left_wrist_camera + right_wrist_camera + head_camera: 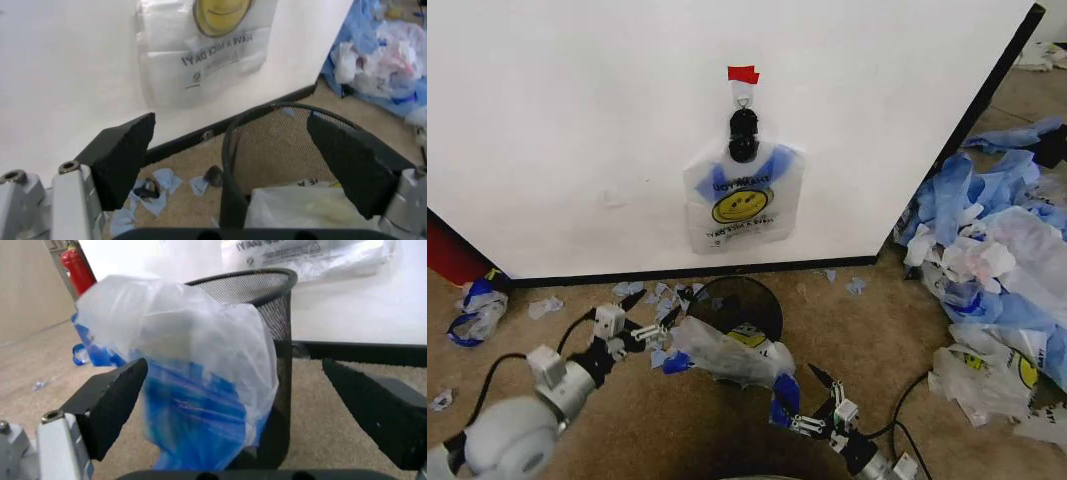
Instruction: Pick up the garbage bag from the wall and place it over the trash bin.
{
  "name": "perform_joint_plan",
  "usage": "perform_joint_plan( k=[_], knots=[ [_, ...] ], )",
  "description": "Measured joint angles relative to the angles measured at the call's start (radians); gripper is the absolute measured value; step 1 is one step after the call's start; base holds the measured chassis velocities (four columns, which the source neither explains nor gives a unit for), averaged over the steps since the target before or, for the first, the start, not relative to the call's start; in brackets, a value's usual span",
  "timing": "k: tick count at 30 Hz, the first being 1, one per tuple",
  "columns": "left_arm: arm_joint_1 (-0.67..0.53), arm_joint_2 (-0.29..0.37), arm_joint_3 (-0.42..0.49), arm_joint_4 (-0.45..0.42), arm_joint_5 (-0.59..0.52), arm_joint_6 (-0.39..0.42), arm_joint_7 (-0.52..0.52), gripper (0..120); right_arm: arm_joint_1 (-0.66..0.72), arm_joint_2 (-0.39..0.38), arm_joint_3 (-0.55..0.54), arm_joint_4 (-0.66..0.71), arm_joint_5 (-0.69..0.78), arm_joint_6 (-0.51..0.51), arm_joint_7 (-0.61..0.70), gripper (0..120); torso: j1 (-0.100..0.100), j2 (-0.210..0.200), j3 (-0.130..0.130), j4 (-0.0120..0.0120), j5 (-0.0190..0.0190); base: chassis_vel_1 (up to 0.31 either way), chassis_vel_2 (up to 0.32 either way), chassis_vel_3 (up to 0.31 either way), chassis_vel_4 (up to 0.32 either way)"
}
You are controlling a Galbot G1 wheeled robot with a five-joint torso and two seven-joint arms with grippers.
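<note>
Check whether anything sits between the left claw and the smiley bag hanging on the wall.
The trash bin, with another bag draped over its rim, stands on the floor near the line from the open left claw up to the hanging garbage bag. Above the bin's rim, nothing visible blocks the bag on the wall.

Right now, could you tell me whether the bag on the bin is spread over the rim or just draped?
Just draped: the bag hangs bunched over one side of the bin, whose far rim is bare mesh.

Tan carpet floor (867, 330) littered with blue-white plastic sheets (997, 240).
</note>
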Motion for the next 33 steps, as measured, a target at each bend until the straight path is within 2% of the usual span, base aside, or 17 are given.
perform_joint_plan(
  k=[1,4,11,20,22,24,33],
  knots=[
    [-0.015,0.033,0.006,0.0,-0.024,0.007,0.004,90,0.011,0.003,-0.005,-0.006,0.003,-0.003,0.0,97,0.0,0.0,0.0,0.0006,0.0005,0.0,0.0,0.0,0.0],
    [-0.034,0.088,0.014,0.006,-0.067,0.017,0.015,90,0.027,0.008,-0.017,-0.018,0.008,-0.01,0.0,97,0.0,0.0,0.0,0.0005,-0.0002,0.0,0.0,0.0,0.0],
    [-0.074,0.14,0.046,0.051,-0.106,0.019,0.059,90,0.052,0.037,-0.041,-0.045,0.013,-0.022,0.001,97,0.0,0.0,0.0,0.0004,0.0001,0.0,0.0,0.0,0.0],
    [-0.151,0.096,0.144,0.093,-0.113,0.018,0.105,89,0.03,0.068,-0.037,-0.049,0.002,-0.022,0.002,97,0.0,0.0,0.0,0.0005,0.0005,0.0,0.0,0.0,0.0],
    [-0.174,0.072,0.171,0.094,-0.108,0.018,0.109,86,0.024,0.069,-0.034,-0.051,-0.002,-0.02,0.002,97,0.0,0.0,0.0,0.0002,-0.0009,0.0,0.0,0.0,0.0],
    [-0.158,0.057,0.159,0.076,-0.095,0.016,0.103,84,0.022,0.058,-0.033,-0.05,-0.001,-0.019,0.002,97,0.0,0.0,0.0,0.0005,0.0008,0.0,0.0,0.0,0.0],
    [-0.133,-0.01,0.137,0.017,-0.058,0.02,0.065,82,0.023,0.018,-0.03,-0.029,0.001,-0.018,0.003,97,0.0,0.0,0.0,0.0004,0.0002,0.0,0.0,0.0,0.0]
  ],
)
